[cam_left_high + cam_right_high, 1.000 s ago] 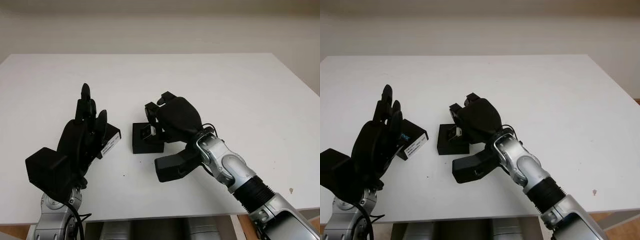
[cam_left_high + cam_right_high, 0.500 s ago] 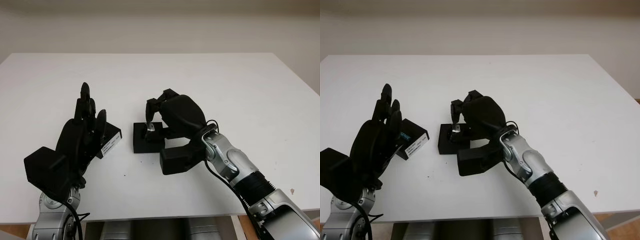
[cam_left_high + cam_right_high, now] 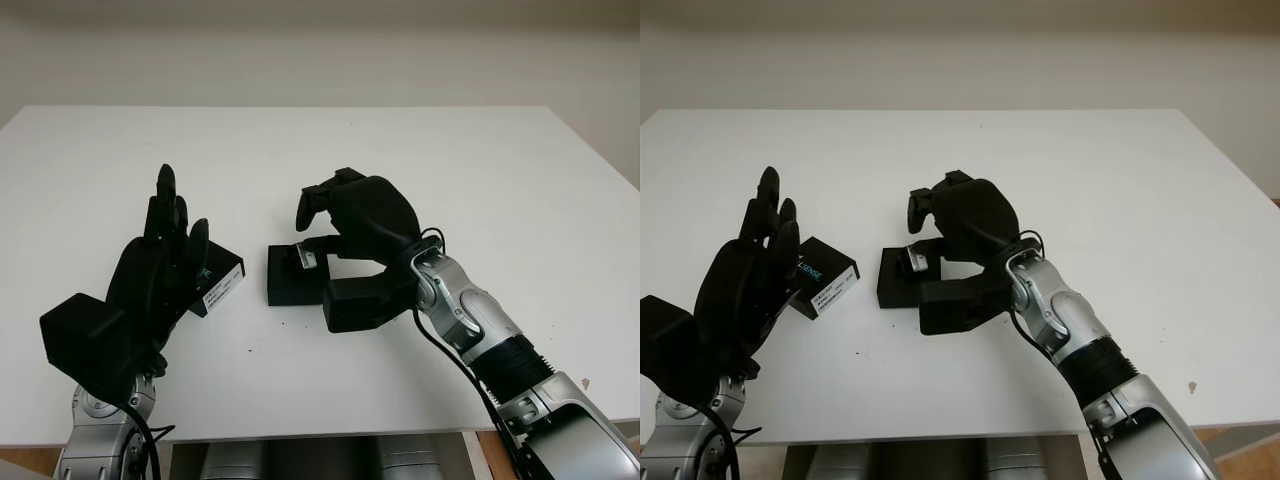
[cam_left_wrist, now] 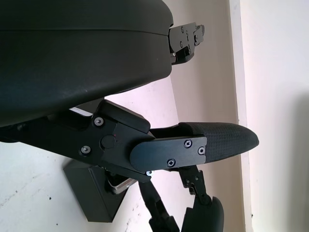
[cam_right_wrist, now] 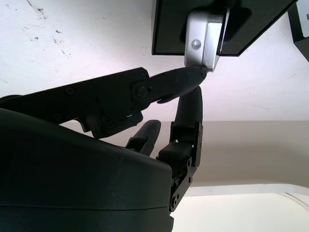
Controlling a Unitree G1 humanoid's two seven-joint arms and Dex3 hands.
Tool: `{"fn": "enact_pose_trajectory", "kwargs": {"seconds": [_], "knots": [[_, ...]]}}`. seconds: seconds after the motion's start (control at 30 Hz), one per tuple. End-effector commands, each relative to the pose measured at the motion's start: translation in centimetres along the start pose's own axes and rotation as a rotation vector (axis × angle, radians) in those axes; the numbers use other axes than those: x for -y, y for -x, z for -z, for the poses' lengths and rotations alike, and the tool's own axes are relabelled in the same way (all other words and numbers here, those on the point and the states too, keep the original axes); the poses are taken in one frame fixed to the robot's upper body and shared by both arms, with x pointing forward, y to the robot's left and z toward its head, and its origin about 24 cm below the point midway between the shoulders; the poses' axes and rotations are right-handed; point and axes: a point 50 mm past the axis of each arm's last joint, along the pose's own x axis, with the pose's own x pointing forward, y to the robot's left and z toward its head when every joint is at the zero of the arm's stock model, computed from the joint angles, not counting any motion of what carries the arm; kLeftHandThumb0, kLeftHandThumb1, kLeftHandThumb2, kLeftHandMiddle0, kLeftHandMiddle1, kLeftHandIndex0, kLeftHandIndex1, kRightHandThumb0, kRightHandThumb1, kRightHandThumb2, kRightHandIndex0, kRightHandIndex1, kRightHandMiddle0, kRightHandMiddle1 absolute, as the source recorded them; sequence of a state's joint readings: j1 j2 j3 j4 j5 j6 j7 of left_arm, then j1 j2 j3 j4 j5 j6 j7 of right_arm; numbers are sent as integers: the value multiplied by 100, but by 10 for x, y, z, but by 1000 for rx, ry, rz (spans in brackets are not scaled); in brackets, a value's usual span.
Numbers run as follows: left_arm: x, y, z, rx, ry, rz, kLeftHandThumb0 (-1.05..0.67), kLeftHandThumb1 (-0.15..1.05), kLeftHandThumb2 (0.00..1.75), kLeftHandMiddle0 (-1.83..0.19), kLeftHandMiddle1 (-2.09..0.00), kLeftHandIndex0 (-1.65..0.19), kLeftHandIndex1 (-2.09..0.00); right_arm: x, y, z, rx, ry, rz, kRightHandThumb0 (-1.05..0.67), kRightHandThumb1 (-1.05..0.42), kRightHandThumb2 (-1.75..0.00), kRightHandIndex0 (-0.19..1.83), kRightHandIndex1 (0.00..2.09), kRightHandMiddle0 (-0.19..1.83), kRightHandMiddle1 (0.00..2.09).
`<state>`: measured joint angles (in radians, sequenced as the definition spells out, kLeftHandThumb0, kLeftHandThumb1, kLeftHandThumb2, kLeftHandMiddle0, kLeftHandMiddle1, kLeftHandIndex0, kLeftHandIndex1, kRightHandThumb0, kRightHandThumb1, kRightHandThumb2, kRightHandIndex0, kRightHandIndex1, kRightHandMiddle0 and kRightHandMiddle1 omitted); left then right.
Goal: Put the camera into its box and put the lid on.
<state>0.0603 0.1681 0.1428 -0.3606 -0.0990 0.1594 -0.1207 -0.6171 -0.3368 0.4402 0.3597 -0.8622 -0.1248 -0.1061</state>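
The small silver camera lies in the open black box at the table's middle. My right hand hovers just over and to the right of the box, open, with its fingers lifted above the camera. In the right wrist view one fingertip sits at the edge of the camera, which rests in the box. The black lid with a white label lies left of the box. My left hand stands open and upright just left of the lid.
The white table runs back to a pale wall, and its front edge is close to both arms. The black camera block on my right wrist hangs low, right beside the box.
My right hand's fingers have come off the camera and risen, leaving the camera in the box. The hand has shifted slightly to the right. My left hand has barely moved.
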Motion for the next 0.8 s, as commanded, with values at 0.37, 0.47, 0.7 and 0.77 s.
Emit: {"fn": "enact_pose_trajectory", "kwargs": {"seconds": [0.37,0.47,0.7,0.77], "knots": [[-2,0,-4,13,-8,-3,-83,105,53,19,0,19,0,10,-1,-8,5,22,-63,-56,-92,-5,18,67,33,84],[-1,0,-4,14,-1,-8,-83,105,53,19,0,19,0,16,-1,-11,13,23,-66,-56,-93,-5,19,57,34,70],[-2,0,-3,8,-4,-11,-83,105,53,19,0,19,0,26,1,-20,63,-3,-63,-57,-91,-5,25,39,38,53],[-1,0,-3,8,-7,-14,-83,105,53,19,0,19,0,29,2,-22,75,-7,-68,-58,-91,-5,23,37,36,51]]}}
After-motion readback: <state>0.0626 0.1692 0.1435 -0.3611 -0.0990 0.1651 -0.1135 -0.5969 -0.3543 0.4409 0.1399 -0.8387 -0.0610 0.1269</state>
